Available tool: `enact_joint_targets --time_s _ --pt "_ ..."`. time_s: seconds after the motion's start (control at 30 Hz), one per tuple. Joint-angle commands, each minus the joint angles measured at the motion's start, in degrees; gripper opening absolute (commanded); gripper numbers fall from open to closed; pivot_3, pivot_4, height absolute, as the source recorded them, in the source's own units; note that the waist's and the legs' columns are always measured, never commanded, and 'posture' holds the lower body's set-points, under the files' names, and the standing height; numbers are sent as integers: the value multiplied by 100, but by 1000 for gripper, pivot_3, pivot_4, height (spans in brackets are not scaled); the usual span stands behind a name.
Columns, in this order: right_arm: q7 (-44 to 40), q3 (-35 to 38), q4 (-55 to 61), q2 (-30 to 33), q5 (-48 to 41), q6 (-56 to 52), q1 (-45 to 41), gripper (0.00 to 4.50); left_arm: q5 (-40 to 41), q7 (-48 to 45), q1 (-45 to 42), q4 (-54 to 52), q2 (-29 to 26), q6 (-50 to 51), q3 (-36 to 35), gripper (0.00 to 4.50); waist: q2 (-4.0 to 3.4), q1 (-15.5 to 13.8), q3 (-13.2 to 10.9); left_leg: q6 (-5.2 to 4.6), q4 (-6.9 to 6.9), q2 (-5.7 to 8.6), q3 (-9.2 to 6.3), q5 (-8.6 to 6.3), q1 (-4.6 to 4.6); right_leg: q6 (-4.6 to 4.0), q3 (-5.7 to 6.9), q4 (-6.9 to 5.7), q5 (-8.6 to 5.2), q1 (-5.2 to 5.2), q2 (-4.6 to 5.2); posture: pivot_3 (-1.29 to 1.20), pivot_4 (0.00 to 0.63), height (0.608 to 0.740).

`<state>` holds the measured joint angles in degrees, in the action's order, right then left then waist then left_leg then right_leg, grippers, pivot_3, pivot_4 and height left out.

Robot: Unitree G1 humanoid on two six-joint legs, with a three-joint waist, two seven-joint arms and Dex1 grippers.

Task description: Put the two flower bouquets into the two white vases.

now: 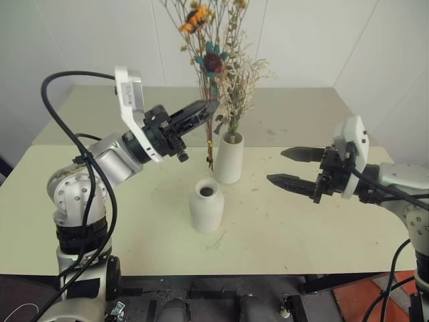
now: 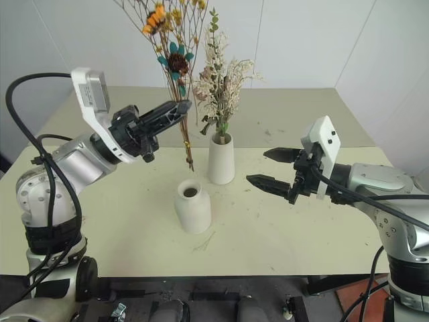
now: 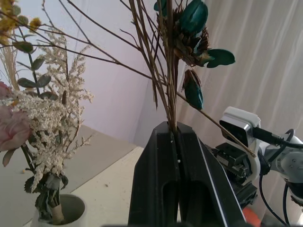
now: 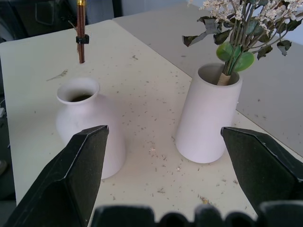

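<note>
Honestly, from the head views the narrow-necked vase (image 1: 206,204) could easily be missed or tipped, since the yellow-orange bouquet (image 1: 206,64) is held high with its stem ends above it. In the left wrist view, the left claw (image 3: 176,137) is pinched on those stems. In the right wrist view, the right claw (image 4: 165,156) is spread wide, empty, facing the tall vase (image 4: 208,113), where the cream bouquet (image 4: 246,19) is already seated.
</note>
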<state>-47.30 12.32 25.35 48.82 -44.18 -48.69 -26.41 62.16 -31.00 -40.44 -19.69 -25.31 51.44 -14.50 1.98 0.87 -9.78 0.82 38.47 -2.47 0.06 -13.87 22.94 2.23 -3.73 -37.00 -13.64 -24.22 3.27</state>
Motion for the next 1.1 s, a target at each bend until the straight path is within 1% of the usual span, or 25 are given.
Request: enact_joint_targets --time_s 0.03,0.2,0.5,0.6,0.83,0.87,0.97,1.0,1.1 --pt "7 174 116 104 -114 26 -74 4500 88 -43 135 -307 -128 -9 98 47 0 -1 0 0 0 0 0 0 0 0 0 0 0 0 0 0 150 740" --pt "-7 139 64 106 -90 48 -127 4500 -374 -250 560 -367 -271 -258 454 47 0 -3 0 0 0 0 0 0 0 0 0 1 0 1 0 0 150 740" --pt "4 207 108 118 -113 49 -72 4500 -872 -366 883 -447 -326 -448 778 47 0 0 0 0 0 0 1 0 0 0 0 2 0 1 0 0 150 740" --pt "18 205 119 120 -109 42 -60 4500 -863 -350 967 -439 -399 -327 762 643 0 -2 0 0 0 0 0 0 0 0 0 1 0 1 0 0 150 740" --pt "12 250 145 149 -116 40 56 4500 -253 -176 1887 -1031 -965 -69 -23 2786 0 24 0 0 -2 -5 1 0 0 0 -3 1 -1 -3 -3 0 150 740" --pt "4 234 139 150 -112 46 53 4500 -172 -153 2031 -1155 -1053 -45 -124 3027 0 15 0 0 -1 -4 1 0 0 0 -3 1 -1 -3 -3 0 150 740" --pt "-15 190 101 142 -91 67 35 4500 38 -136 2445 -1445 -1319 21 -401 4038 0 -6 0 0 0 -2 3 0 -4 0 -2 2 0 4 0 0 150 740" --pt "-21 160 74 135 -69 84 22 4500 101 -164 2603 -1514 -1422 20 -526 4270 0 -4 0 0 -1 -4 2 0 -3 0 -1 3 -1 3 -1 0 150 740" --pt "-69 71 3 123 -14 130 3 4500 244 -308 3008 -1616 -1775 -31 -922 4270 0 -3 0 0 -2 -5 3 -1 -3 0 -1 3 -1 -1 -2 0 150 740"
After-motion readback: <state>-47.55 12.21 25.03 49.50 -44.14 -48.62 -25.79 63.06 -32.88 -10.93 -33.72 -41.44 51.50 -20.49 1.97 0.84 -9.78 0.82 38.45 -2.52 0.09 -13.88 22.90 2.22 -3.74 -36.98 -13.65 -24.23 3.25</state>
